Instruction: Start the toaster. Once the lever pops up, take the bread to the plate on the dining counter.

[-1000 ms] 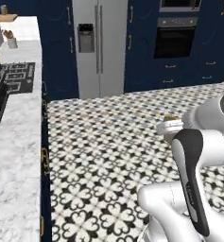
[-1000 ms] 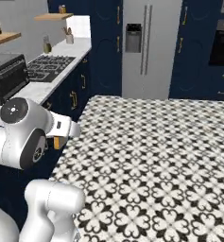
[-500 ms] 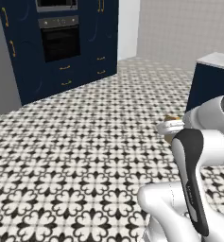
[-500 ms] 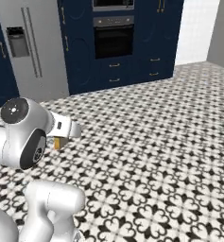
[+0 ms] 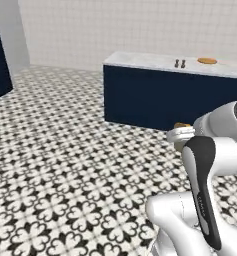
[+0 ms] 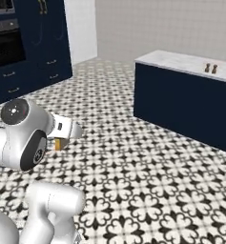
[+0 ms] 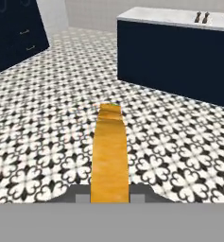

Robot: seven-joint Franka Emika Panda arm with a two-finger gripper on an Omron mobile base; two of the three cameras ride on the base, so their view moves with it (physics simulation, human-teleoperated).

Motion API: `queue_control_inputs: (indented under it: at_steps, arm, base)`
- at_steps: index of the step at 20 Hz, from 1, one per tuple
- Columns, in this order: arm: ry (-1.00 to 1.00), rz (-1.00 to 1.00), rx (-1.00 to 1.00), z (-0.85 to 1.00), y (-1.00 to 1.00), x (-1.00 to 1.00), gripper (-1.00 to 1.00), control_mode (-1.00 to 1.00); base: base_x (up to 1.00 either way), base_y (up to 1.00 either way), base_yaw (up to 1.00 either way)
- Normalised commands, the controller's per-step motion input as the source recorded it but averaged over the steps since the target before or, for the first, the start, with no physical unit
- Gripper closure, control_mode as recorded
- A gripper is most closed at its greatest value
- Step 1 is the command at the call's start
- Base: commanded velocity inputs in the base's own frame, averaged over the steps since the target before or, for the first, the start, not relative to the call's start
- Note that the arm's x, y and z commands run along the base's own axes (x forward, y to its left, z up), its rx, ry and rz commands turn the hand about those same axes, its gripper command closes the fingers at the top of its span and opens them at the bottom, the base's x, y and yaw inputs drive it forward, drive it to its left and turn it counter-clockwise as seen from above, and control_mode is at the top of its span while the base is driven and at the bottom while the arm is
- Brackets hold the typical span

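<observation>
A glossy white arm (image 5: 210, 150) built of fat rounded segments, with a long black inlay down one link and a dark grey disc capping the elbow joint (image 6: 15, 110).

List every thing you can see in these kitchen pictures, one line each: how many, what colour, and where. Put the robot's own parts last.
bread: one, golden-brown crust, edge-on in the pincer, above the floor.
plate: one, orange-brown, far end of the counter top.
counter: one, white-grey marble top on a navy base, ahead across the floor.
shakers: two, small and dark, side by side on the counter top.
floor: one, black-and-white patterned tiles.
cabinets: navy, along the left wall.
oven: one, black, built into the cabinets.
arm: one, white with dark joints.
pincer: one, dark, shut on the bread.
</observation>
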Motion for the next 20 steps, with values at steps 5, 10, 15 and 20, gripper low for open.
queue_control_inputs:
  at_steps: [5,10,15,20]
  arm:
    - [0.00,0.00,0.00,0.00,0.00,0.00,1.00,1.00]
    - [0.00,0.00,0.00,0.00,0.00,0.00,1.00,1.00]
    - [0.00,0.00,0.00,0.00,0.00,0.00,1.00,1.00]
    - [0.00,0.00,0.00,0.00,0.00,0.00,1.00,1.00]
  base:
    - [0.72,-0.15,-0.70]
    - [0.97,0.11,-0.44]
    - [0.96,0.30,-0.33]
    - [0.86,0.66,-0.15]
